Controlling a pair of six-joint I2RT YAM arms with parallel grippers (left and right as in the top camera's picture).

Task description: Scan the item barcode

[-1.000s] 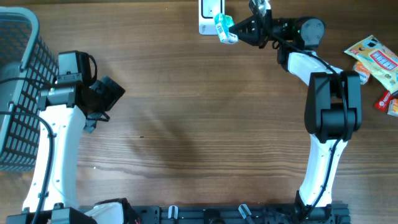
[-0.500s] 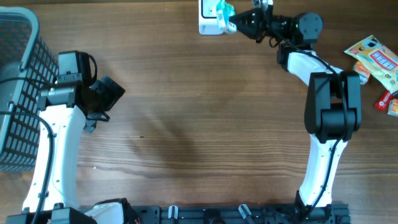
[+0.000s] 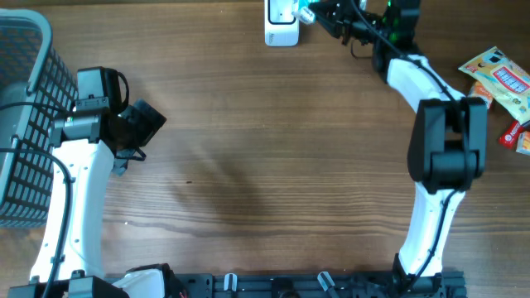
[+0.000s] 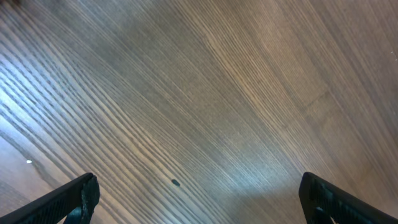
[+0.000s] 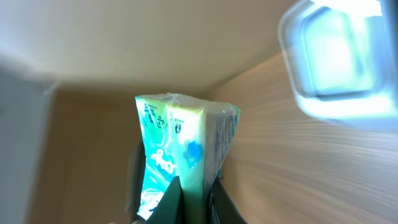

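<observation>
I see right gripper (image 3: 319,12) at far edge of table (image 3: 265,165), clamped tight on teal packet (image 5: 184,149). Packet sits just beside white scanner (image 3: 281,23); contact between them unclear. Left gripper (image 4: 199,202) spread wide, holds nothing, hovers over bare wood. Wire basket (image 3: 25,124) at left edge. Snack packs (image 3: 501,81) at right, well apart from scanner.

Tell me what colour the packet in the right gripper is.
Teal-green and white soft plastic packet; clearest in the right wrist view.
</observation>
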